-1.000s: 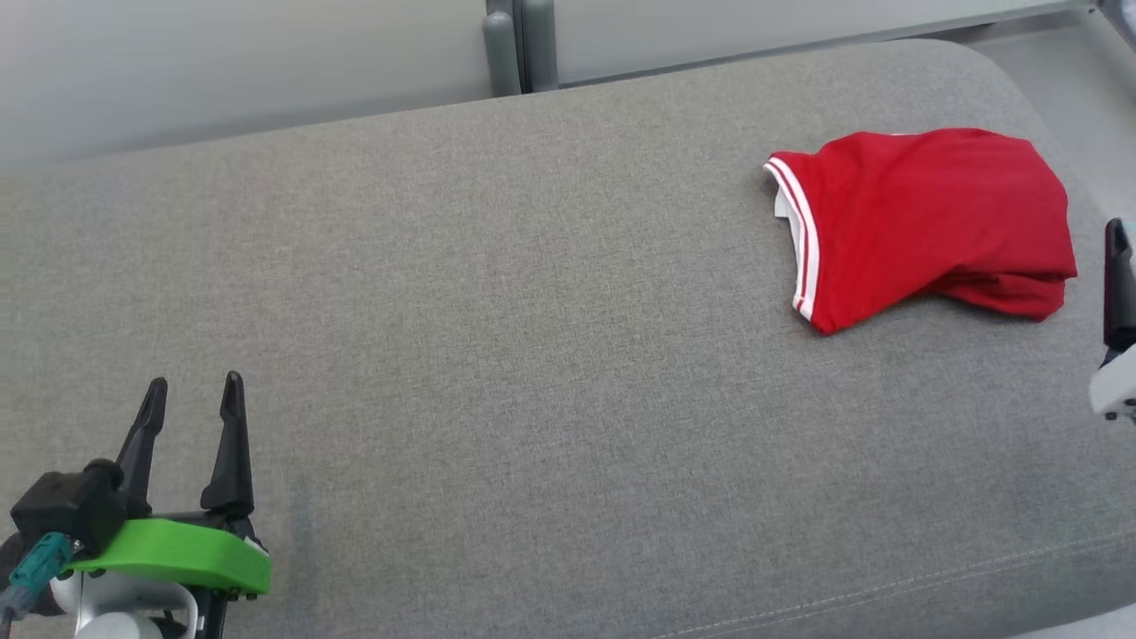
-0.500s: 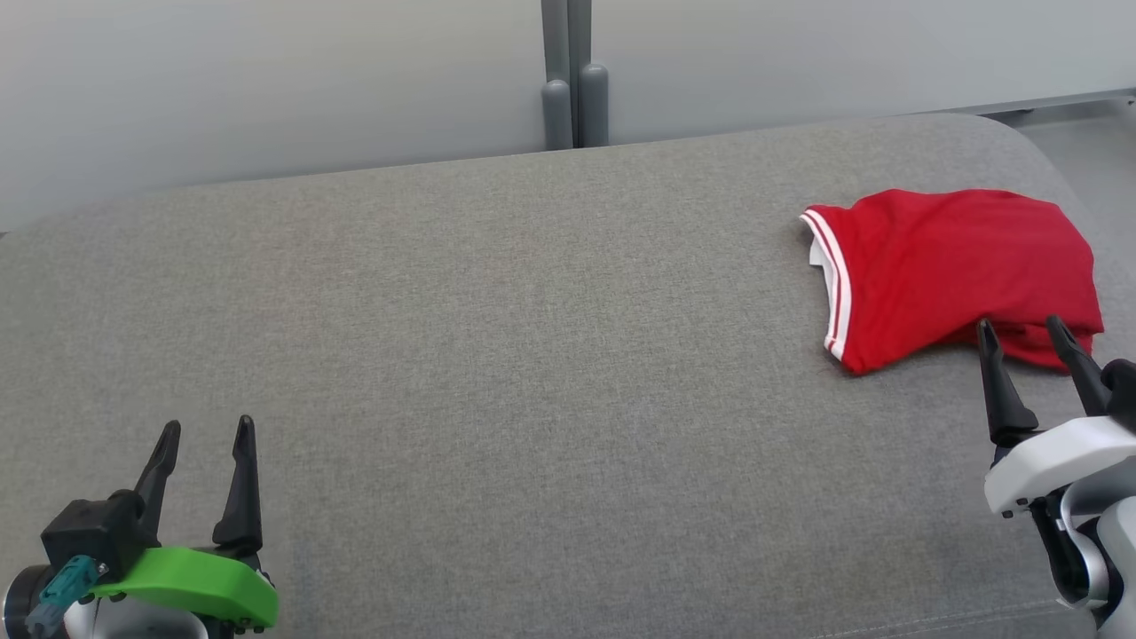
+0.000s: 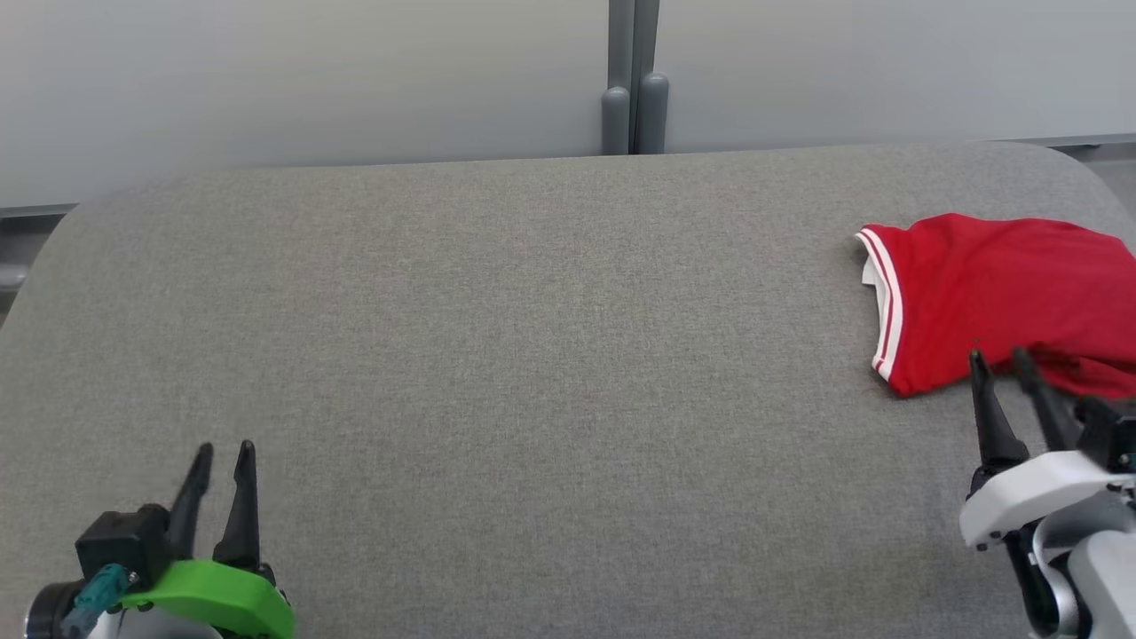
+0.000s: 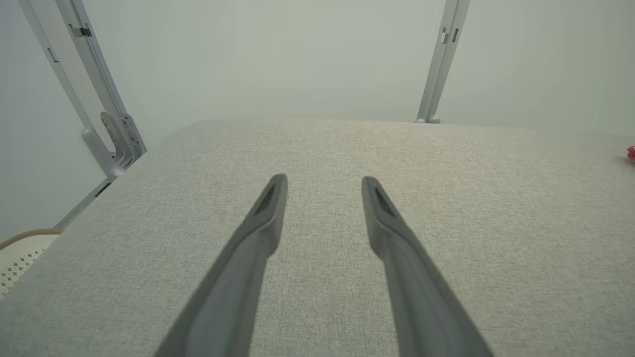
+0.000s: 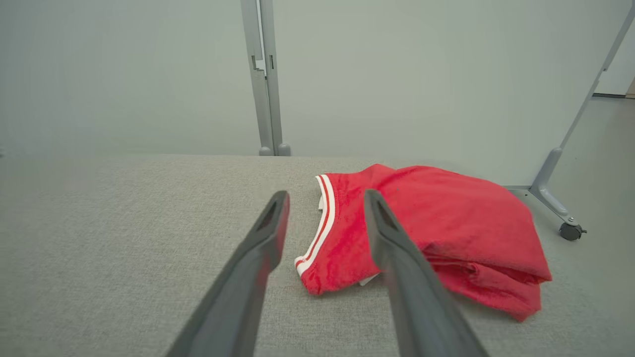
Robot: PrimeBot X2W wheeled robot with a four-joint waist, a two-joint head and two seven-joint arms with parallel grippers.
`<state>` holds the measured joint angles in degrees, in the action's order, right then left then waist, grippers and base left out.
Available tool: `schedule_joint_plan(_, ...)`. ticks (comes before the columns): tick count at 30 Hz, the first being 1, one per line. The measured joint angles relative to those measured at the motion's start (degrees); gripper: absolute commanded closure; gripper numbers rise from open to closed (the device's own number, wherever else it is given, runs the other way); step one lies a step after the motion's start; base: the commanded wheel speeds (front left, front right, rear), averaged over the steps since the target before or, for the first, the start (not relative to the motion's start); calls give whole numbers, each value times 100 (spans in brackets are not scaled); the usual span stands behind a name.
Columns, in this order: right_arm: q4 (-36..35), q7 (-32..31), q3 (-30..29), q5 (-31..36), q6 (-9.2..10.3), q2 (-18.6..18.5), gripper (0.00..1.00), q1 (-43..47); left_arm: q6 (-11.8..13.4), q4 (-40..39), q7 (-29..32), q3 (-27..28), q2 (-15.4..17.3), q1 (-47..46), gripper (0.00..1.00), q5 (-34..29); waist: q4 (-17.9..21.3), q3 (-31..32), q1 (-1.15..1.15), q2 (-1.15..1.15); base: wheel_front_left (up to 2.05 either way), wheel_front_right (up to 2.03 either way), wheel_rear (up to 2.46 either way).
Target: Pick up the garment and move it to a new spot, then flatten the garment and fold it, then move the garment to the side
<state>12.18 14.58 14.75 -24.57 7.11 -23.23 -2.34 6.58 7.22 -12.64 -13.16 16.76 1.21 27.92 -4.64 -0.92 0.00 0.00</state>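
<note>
**Red garment bundled at the right end: start or finish?**

Nearest the robot, the left end effector (image 3: 224, 448) is held well above the near left of the worktop (image 3: 532, 355), fingers parted with nothing between them. The right end effector (image 3: 998, 355) is parted and empty too. Its tips only overlap the near edge of the garment (image 3: 1003, 275) in the head view; they are well above the worktop and don't touch it.

The garment lies at the far right end of the worktop, layered into a loose bundle. Its long axis runs left-right. The end with the white-striped trim (image 3: 883, 306) points left, toward the middle, and the thicker stacked layers sit at the near right.

Honestly this fits two stages: a heap waiting to be picked up, or a folded piece already set aside. So I won't call the next move. Either way, that near edge looks several plies thick, so any pinch there would probably take more than one layer.

Behind it all there's a plain grey wall (image 3: 355, 80).
</note>
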Motion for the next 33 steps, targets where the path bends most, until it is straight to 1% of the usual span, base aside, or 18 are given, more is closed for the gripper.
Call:
schedule_joint_plan(7,342,-11,170,-27,-4,492,100,370,-2,370,20,-159,-342,175,100,16,0,0,0,0,0,0,0)
schedule_joint_plan(10,341,-49,134,-144,-41,522,100,389,-9,371,54,-135,-354,182,100,136,7,-1,0,0,0,0,0)
schedule_joint_plan(15,337,-160,12,-602,-124,590,100,389,-63,371,156,-18,-402,181,100,586,46,7,0,0,0,0,0)
schedule_joint_plan(28,325,-417,-300,-1477,-269,806,100,371,-253,388,379,205,-534,177,100,1414,105,15,0,0,0,0,0)
schedule_joint_plan(33,325,-520,-400,-1806,-363,894,100,367,-312,412,488,289,-615,174,100,1728,128,18,0,0,0,0,0)
